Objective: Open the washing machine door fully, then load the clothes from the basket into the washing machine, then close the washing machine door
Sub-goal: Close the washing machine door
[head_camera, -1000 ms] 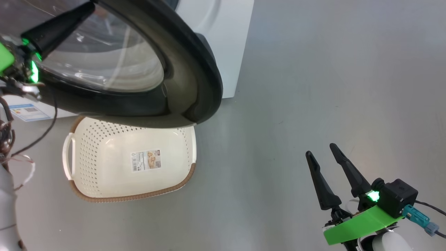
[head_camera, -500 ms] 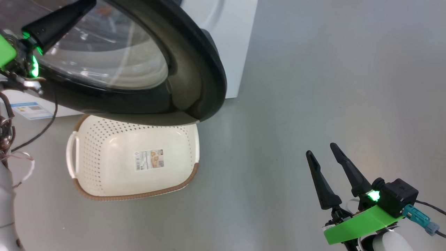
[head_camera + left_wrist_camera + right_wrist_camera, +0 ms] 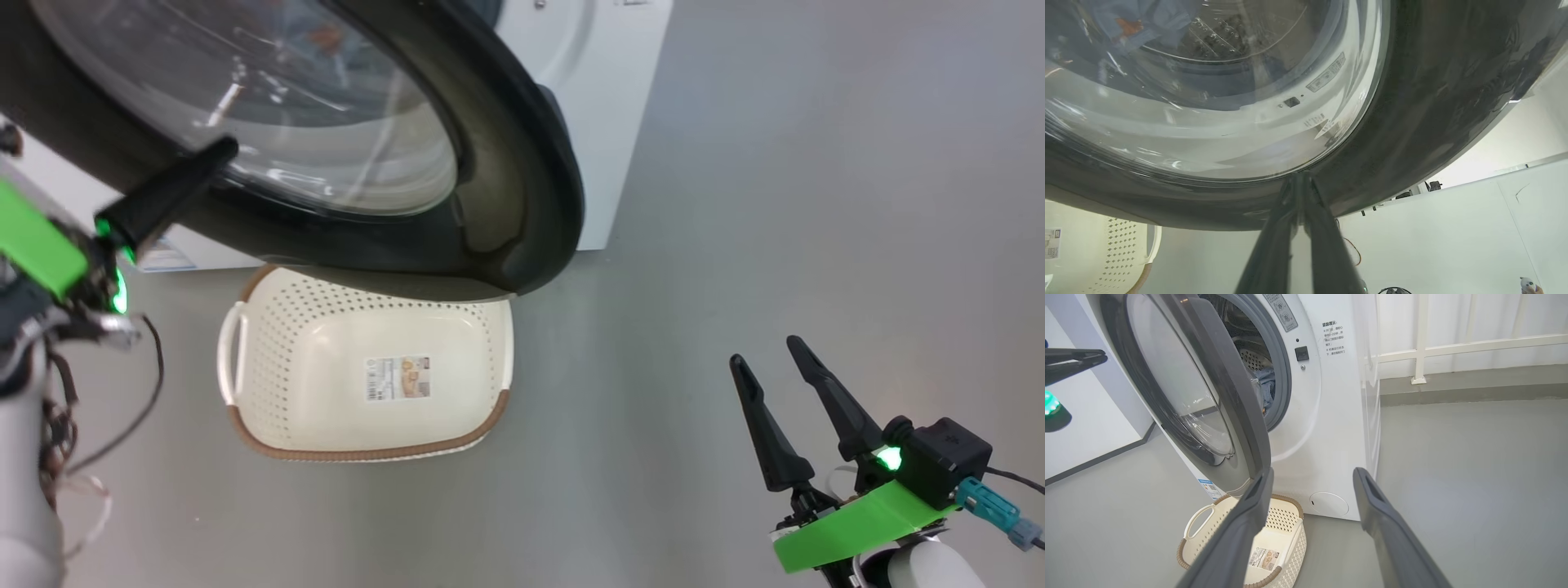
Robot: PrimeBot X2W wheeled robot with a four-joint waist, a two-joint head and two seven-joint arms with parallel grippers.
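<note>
The washing machine door (image 3: 506, 163), black with a clear glass centre, stands part-open over the basket (image 3: 269, 343). My left gripper (image 3: 224, 151) is shut, holding nothing, its tips against the door's dark ring at the lower edge of the glass (image 3: 1298, 176). The basket (image 3: 1286, 543) holds nothing but its label sticker. The clothes (image 3: 1267, 388), light blue, lie inside the drum of the washing machine (image 3: 1327, 428) and show through the glass (image 3: 1126, 24). My right gripper (image 3: 766, 351) hovers open over the floor at the lower right, well away from the door (image 3: 1313, 473).
Open grey floor (image 3: 775, 163) spreads to the machine's right. A white railing and curtain (image 3: 1453, 343) stand behind it. The round service flap (image 3: 1329, 504) sits low on the machine's front. Loose cables (image 3: 122, 408) hang from my left wrist.
The head view has shifted, so everything sits further right. My left gripper has dropped from the top of the glass to its lower edge. The right arm holds still.
</note>
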